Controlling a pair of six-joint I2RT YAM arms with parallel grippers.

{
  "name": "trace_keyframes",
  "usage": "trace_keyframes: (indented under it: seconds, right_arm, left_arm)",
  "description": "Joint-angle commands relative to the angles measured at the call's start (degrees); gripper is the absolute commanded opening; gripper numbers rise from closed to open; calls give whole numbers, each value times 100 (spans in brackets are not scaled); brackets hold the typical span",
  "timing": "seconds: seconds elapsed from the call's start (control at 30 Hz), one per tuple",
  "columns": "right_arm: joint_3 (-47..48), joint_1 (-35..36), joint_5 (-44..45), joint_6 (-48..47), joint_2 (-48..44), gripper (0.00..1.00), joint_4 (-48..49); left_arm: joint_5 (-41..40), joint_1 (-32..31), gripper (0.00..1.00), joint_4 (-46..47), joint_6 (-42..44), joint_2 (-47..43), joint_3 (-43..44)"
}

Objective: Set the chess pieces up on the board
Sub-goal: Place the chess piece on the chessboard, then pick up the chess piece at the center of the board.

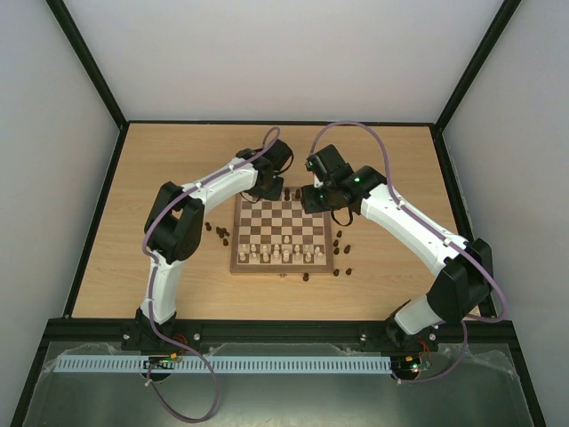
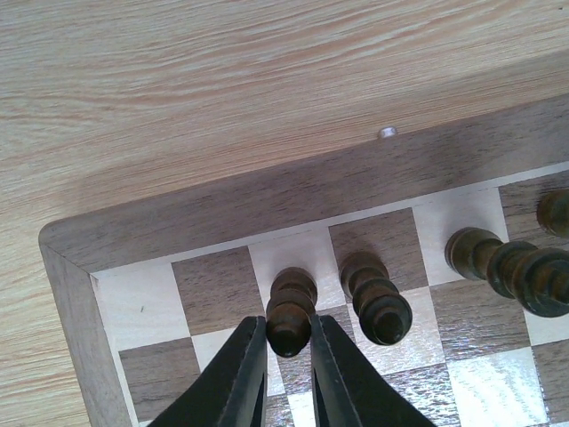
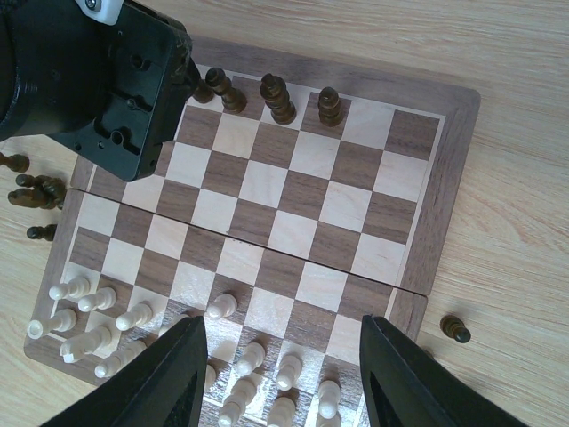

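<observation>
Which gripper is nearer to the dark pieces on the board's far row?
Left. The left gripper holds one dark piece there; the right gripper hovers open above the board, touching none.

Item one: your square wooden chessboard [image 1: 284, 218] with dark brown and cream checks and a dark border, lying flat on the bench. Item two: your small dark brown wooden chessmen [image 3: 277, 98]. Several stand upright along its far rank; the others are scattered on the bench beside its left, right and near edges.

One board [image 1: 293, 218], two arms [image 1: 206, 189].
</observation>
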Motion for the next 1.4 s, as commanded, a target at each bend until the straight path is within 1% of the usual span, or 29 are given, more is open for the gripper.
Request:
trace_keyframes:
  seconds: [0.0,0.1,0.23,0.7,0.8,0.9,1.0,1.07,1.17,1.23,1.3,1.37]
  right_arm:
    - [-86,56,-27,-58,42,48,-84]
    - [-92,58,-29,-57,55,48,-80]
    - [-85,61,-38,-57,61,48,-80]
    - [-84,78,-21,-55,29,48,-80]
    - [-89,78,-3,-58,18,48,-87]
    - [-110,78,33,-58,4,49,-84]
    - [-142,78,132,-49,-29,52,-91]
    - [-171,76,159,-49,-68,54,-70]
    - [-180,78,164,-41,-65,58,-71]
    - [-189,79,173,-27,-61,63,-84]
    - [-204,84,182,6,-75,69,-96]
    - [-231,86,137,48,-92,78,-99]
  left_arm:
    - [-49,-5,17,-7,-28,1,-41]
    - [-46,-8,19,-3,-30,-5,-43]
    - [-55,-7,25,-22,-41,-38,-43]
    - [-137,-5,28,-189,-128,-679,98]
    - [-206,-9,33,-275,-153,-931,124]
    - [-277,-20,41,-312,-176,-1373,31]
    - [-339,-18,50,-215,-188,-1965,-296]
    - [-355,-13,57,-93,-211,-2413,-619]
    - [-315,3,72,125,-282,-3083,-1187]
    - [-264,23,81,247,-363,-3469,-1567]
    - [-210,63,98,339,-467,-3800,-1898]
    - [-118,94,100,399,-551,-4082,-2190]
